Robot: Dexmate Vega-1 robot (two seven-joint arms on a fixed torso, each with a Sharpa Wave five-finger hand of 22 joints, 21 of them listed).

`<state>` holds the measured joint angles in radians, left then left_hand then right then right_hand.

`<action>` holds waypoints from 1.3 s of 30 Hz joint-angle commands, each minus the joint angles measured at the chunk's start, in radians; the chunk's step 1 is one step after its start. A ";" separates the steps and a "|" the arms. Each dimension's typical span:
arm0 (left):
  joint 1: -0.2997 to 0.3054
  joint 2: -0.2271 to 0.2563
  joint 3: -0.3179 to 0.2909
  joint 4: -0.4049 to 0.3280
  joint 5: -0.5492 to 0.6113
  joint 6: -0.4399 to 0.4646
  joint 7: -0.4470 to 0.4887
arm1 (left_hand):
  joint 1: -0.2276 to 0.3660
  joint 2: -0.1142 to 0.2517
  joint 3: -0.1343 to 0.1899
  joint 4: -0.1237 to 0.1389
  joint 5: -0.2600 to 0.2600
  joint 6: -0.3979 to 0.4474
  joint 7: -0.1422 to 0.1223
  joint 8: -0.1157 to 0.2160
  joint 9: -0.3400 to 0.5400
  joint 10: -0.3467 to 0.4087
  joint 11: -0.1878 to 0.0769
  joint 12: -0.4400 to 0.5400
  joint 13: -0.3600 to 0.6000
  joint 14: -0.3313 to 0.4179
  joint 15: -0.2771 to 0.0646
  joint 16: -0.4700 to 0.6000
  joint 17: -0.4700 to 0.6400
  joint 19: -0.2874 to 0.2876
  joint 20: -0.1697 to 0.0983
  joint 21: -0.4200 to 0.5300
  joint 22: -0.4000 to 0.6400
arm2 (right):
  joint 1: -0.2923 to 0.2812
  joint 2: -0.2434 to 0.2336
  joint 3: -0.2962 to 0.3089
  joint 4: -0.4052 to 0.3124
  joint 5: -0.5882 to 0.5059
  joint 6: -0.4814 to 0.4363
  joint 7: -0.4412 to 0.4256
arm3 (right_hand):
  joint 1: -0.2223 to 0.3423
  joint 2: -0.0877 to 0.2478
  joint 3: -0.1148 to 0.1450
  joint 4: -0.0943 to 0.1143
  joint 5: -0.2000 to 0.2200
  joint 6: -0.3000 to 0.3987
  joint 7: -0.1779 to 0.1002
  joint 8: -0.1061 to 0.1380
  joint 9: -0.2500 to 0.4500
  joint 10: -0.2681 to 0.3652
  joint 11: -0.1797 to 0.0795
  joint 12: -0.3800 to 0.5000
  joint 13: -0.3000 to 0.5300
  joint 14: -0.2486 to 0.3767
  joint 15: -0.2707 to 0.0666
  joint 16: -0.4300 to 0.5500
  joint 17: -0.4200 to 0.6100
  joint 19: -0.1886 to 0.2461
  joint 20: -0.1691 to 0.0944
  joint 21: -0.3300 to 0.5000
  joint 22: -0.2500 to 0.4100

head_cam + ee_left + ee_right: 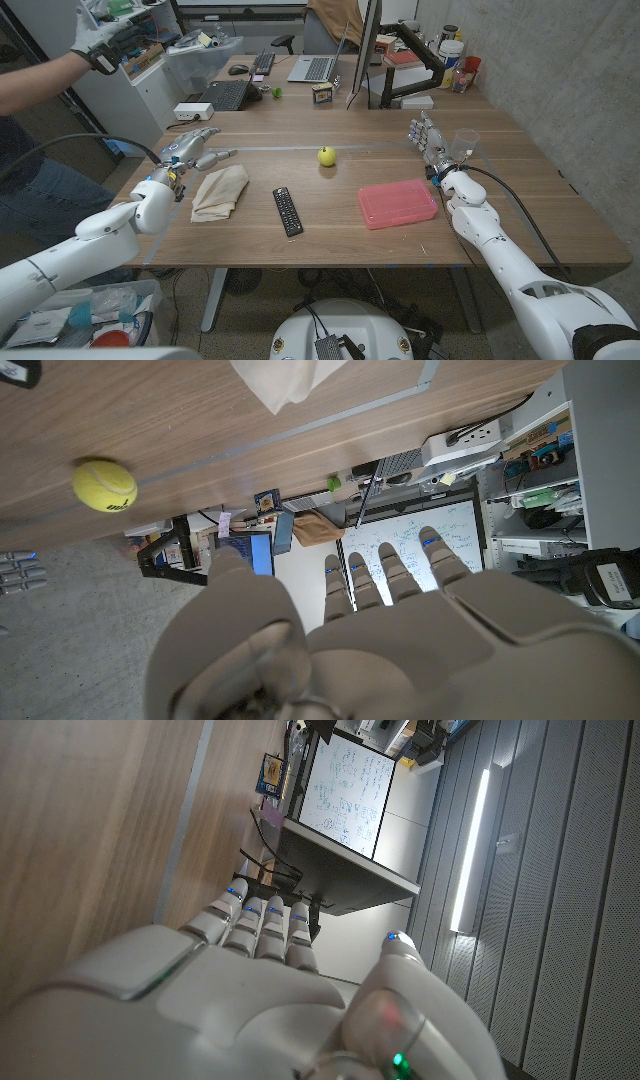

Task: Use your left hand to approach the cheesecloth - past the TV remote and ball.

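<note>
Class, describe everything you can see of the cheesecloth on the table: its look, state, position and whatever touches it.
The cheesecloth is a cream, soft-looking cloth, loosely crumpled with visible folds, lying on the wooden table toward the robot's left side. It sits left of the black TV remote, apart from it, with the yellow ball farther off. The left hand is just beyond its far corner, fingers apart, holding nothing; it does not touch the cloth. In the left wrist view a pale corner of it shows on the table.

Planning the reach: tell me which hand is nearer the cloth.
Left. The left hand hovers just beyond the cloth, at its far left edge. The right hand is across the table, past the pink box.
</note>
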<state>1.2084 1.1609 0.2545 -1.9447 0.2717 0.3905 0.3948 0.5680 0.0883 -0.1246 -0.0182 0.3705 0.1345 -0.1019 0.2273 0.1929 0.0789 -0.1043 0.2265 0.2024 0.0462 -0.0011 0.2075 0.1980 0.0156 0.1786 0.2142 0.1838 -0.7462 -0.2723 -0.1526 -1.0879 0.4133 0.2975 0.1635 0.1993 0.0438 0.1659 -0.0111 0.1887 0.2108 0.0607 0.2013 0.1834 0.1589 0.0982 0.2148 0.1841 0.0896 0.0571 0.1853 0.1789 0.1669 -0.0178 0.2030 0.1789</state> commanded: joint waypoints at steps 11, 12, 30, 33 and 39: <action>-0.074 0.032 0.114 -0.019 -0.007 0.092 -0.033 | 0.009 -0.001 -0.010 0.002 -0.002 0.016 0.000 0.008 0.005 0.010 0.001 0.008 0.004 0.009 -0.001 0.004 0.002 -0.005 -0.008 -0.001 0.004 | -0.020 -0.003 0.012 -0.021 0.003 0.002 0.001 | 0.002 0.011 -0.002 -0.001 0.006 0.008 0.002 -0.005 0.006 0.012 0.002 -0.001 0.001 0.010 -0.002 0.001 0.004 0.007 0.003 -0.001 0.006; -0.073 0.032 0.115 -0.019 -0.009 0.093 -0.031 | 0.009 -0.001 -0.010 0.002 -0.002 0.016 0.000 0.008 0.005 0.010 0.001 0.008 0.004 0.009 0.000 0.003 0.002 -0.006 -0.007 -0.002 0.004 | -0.022 -0.004 0.013 -0.024 0.004 0.002 0.000 | 0.002 0.011 -0.003 -0.001 0.006 0.007 0.002 -0.005 0.006 0.013 0.003 -0.001 0.001 0.010 -0.003 0.001 0.004 0.008 0.003 -0.001 0.006; -0.067 0.044 0.141 -0.006 -0.045 0.120 -0.017 | 0.008 0.001 -0.014 0.004 -0.002 0.016 -0.001 0.005 0.005 0.010 0.002 0.006 0.004 0.011 -0.001 0.003 0.002 -0.006 -0.006 -0.002 0.004 | -0.022 -0.009 0.010 -0.027 0.001 -0.004 -0.006 | 0.002 0.011 -0.004 -0.002 0.006 0.007 0.002 -0.006 0.006 0.013 0.002 -0.001 0.001 0.011 -0.003 0.001 0.004 0.007 0.004 -0.001 0.006; -0.068 0.042 0.145 0.001 -0.052 0.121 -0.015 | 0.008 0.001 -0.015 0.004 -0.002 0.017 0.000 0.004 0.005 0.010 0.001 0.006 0.004 0.011 -0.001 0.002 0.002 -0.006 -0.006 -0.002 0.004 | -0.023 -0.010 0.011 -0.027 0.001 -0.002 -0.005 | 0.002 0.011 -0.004 -0.002 0.006 0.008 0.001 -0.006 0.006 0.014 0.001 -0.001 0.001 0.010 -0.003 0.001 0.004 0.007 0.003 -0.001 0.006; -0.083 0.030 0.158 0.024 -0.064 0.111 -0.014 | 0.008 0.001 -0.016 0.005 -0.002 0.018 0.000 0.004 0.005 0.011 0.002 0.006 0.004 0.012 -0.001 0.003 0.002 -0.006 -0.006 -0.003 0.004 | -0.021 -0.009 0.007 -0.024 0.000 0.000 -0.003 | 0.002 0.011 -0.005 -0.002 0.006 0.008 0.001 -0.006 0.006 0.014 0.001 -0.001 0.001 0.011 -0.002 0.001 0.004 0.007 0.004 -0.001 0.006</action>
<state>1.1409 1.2004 0.3899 -1.9487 0.2274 0.5027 0.3763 0.5679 0.0883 -0.1316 -0.0108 0.3705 0.1449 -0.1018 0.2273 0.1929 0.0869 -0.1019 0.2265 0.2023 0.0475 0.0002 0.2072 0.1977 0.0100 0.1731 0.2145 0.1837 -0.7678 -0.2801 -0.1421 -1.1128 0.4173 0.2963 0.1606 0.1993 0.0438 0.1632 -0.0139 0.1887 0.2108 0.0608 0.1944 0.1834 0.1663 0.1017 0.2149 0.1839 0.0932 0.0533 0.1853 0.1788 0.1669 -0.0178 0.2030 0.1789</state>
